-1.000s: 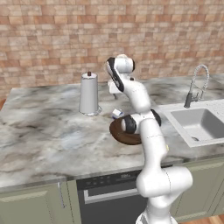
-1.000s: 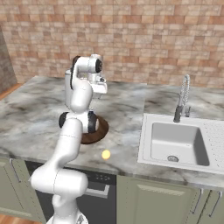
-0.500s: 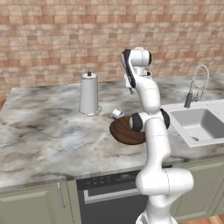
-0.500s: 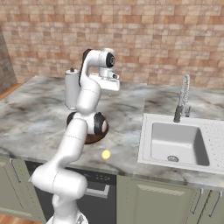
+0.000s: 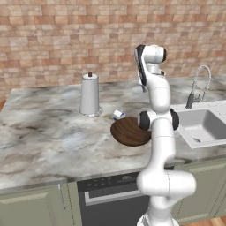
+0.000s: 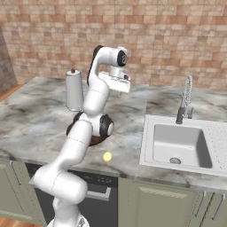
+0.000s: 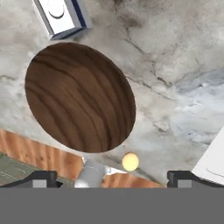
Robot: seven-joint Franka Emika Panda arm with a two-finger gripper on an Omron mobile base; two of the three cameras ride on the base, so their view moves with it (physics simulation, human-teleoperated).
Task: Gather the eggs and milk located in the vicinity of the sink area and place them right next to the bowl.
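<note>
Rearing upright, arm holds its hand (image 6: 119, 84) (wide open, empty) above the bowl (image 7: 78, 96).

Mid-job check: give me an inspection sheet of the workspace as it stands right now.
Surface: grey marbled counter, no spills seen.
Job's things: wooden bowl empty; milk carton on the counter close beside the bowl; egg on the counter near the front edge, close to the bowl but apart from it; sink basin holds nothing.
Clutter: tall white-grey paper towel holder standing upright behind the bowl.
Grippers: gripper raised high above the counter, open, holding nothing.
Cables: nothing seen.
Surroundings: brick wall, chrome faucet, green cabinets, dishwasher under the counter.
</note>
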